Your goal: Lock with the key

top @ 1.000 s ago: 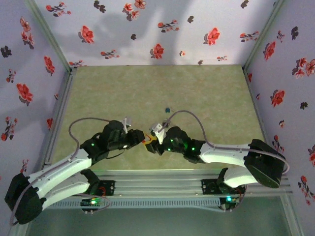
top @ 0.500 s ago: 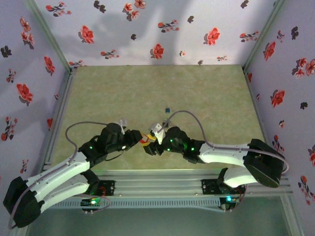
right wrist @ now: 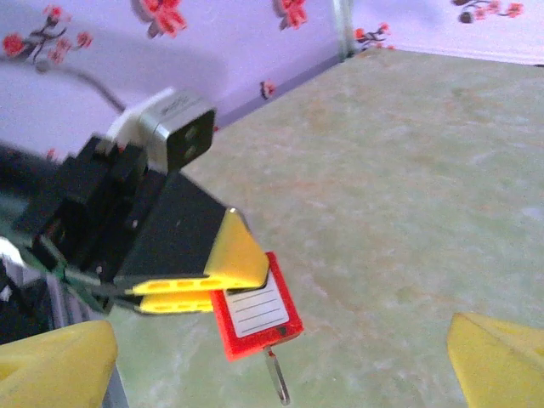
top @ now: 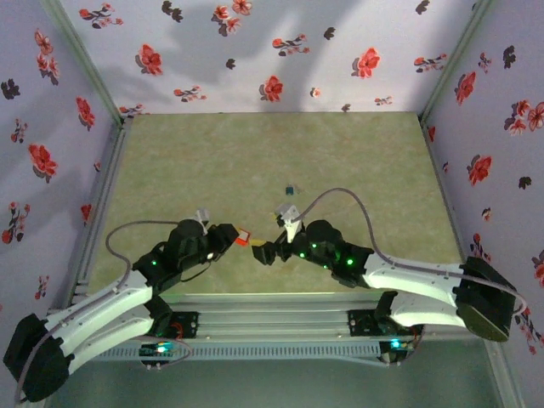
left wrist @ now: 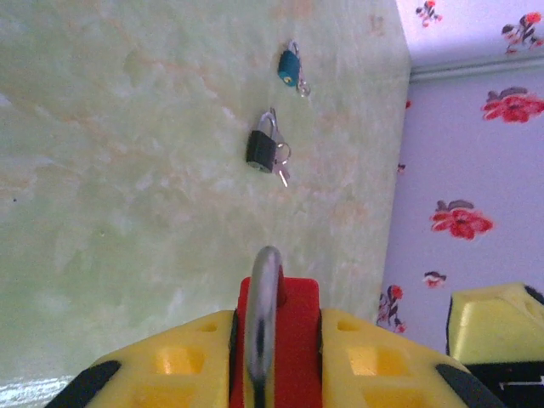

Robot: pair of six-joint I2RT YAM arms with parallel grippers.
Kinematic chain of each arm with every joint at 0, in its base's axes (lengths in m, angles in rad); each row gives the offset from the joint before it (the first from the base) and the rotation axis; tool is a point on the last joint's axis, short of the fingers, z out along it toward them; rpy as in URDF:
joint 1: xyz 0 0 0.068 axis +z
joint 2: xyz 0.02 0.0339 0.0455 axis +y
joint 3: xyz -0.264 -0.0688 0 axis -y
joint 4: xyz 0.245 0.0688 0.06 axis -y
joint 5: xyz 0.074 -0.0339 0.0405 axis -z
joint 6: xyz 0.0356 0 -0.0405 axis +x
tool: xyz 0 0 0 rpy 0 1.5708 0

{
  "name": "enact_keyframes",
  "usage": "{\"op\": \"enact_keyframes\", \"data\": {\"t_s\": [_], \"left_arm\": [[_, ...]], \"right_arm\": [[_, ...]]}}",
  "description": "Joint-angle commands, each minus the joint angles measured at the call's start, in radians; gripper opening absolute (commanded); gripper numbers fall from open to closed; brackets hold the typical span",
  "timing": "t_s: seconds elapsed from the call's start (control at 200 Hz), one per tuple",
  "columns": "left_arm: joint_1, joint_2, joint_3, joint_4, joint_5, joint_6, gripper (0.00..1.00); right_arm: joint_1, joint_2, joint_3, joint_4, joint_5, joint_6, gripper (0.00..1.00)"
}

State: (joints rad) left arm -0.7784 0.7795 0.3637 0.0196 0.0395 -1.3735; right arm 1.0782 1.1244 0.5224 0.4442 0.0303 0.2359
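- The red padlock point(left wrist: 296, 336) is being gripped tightly between the yellow fingers point(left wrist: 374, 357) of the left gripper point(top: 233, 239), with its metal shackle point(left wrist: 264, 297) sticking out past the fingertips above the table point(top: 212, 161).
- The right gripper point(top: 264, 252) is being held wide open just beside the padlock, with nothing between its fingers point(right wrist: 59, 361).
- The black padlock with its keys point(left wrist: 263, 151) is being left lying flat on the table beyond the red padlock, apart from both grippers, with the blue padlock point(left wrist: 290, 64) lying farther off.
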Motion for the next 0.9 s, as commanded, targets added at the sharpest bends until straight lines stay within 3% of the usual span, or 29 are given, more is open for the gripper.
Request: {"op": "enact_keyframes", "data": {"t_s": [0.0,0.245,0.42,0.55,0.715,0.895], "left_arm": [[0.007,-0.016,-0.054,0.166,-0.064,-0.087,0.00],[0.007,0.002,-0.118,0.351,-0.127,-0.118,0.00],[0.001,0.018,-0.185,0.523,-0.205,-0.175,0.00],[-0.009,0.061,-0.205,0.655,-0.251,-0.191,0.00],[-0.024,0.148,-0.208,0.814,-0.286,-0.215,0.00],[-0.038,0.279,-0.205,0.996,-0.296,-0.244,0.00]], "right_arm": [[-0.004,-0.045,0.030,-0.082,0.122,0.166,0.99],[-0.004,-0.060,0.138,-0.285,0.251,0.655,0.99],[0.004,-0.077,0.120,-0.279,0.298,0.938,0.99],[0.033,-0.078,0.146,-0.385,0.444,1.148,0.99],[0.065,-0.036,0.261,-0.639,0.557,1.339,0.99],[0.074,0.024,0.274,-0.577,0.563,1.384,0.99]]}}
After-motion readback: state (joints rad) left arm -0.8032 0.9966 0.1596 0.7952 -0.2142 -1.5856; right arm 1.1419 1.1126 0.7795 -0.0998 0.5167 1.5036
